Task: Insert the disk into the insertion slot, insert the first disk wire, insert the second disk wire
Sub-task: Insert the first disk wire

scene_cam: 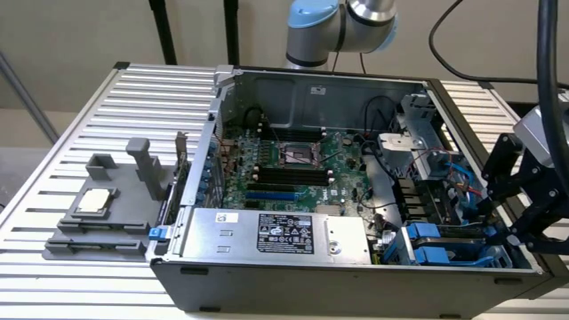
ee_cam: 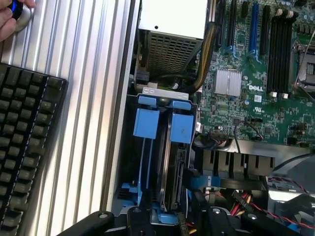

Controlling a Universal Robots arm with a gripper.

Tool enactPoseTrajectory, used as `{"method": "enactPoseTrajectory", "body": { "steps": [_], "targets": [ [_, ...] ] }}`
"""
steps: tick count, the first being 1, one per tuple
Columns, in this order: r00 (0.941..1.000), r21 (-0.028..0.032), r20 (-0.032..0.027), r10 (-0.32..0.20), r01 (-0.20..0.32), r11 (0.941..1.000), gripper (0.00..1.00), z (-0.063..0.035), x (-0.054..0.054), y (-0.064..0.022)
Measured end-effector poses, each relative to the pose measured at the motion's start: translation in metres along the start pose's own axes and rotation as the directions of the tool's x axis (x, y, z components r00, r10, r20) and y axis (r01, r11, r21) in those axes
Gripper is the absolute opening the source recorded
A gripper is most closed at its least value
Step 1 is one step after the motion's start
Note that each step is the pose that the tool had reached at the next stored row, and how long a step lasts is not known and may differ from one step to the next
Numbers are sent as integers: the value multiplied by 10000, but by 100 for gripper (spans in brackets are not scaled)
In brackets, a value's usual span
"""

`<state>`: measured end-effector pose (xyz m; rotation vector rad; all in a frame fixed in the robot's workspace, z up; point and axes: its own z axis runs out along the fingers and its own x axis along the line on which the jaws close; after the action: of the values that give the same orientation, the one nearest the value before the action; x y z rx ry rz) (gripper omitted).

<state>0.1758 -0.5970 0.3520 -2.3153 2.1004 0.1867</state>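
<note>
The claw (scene_cam: 503, 220) hangs with its black fingers (ee_cam: 101, 219) spread wide and nothing between them. It is over the case's corner on the exterior view's right, just above the drive cage (scene_cam: 444, 245).

In the wrist view the disk (ee_cam: 173, 172) stands on edge inside the slot (ee_cam: 186, 160) of that cage, with its blue tab (ee_cam: 181, 129) at the end towards the power supply (ee_cam: 172, 19). Just beside it, on the side nearer the case wall, is a second blue tab (ee_cam: 146, 123) with a thin blue rail (ee_cam: 142, 167) running along its bay. Red and yellow wires (ee_cam: 242, 200) lie loose near the claw's end of the cage. Whether any of them is plugged into the disk I cannot tell.

Next to the cage is the green motherboard (scene_cam: 294, 170), and the power supply fills the case's near side in the exterior view.

The open case (scene_cam: 266, 283) lies on a slatted metal worktop (scene_cam: 80, 287). A grey fixture (scene_cam: 111, 213) stands on the worktop at the exterior view's left.

The wrist view also shows a black keyboard (ee_cam: 24, 147) on the slats beside the case and, at the corner, a person's hand (ee_cam: 11, 19).
</note>
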Motion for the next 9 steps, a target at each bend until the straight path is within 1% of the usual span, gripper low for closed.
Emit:
{"method": "enactPoseTrajectory", "body": {
  "steps": [2,4,6,9],
  "targets": [
    [10000,-13,44,-61,61,10000,45,0,1,-3],
    [9998,-14,114,-136,136,9999,45,2,1,-10],
    [9996,-10,204,-193,194,9998,45,2,2,-18],
    [9990,5,365,-256,256,9997,45,13,8,-24]
  ]
}}
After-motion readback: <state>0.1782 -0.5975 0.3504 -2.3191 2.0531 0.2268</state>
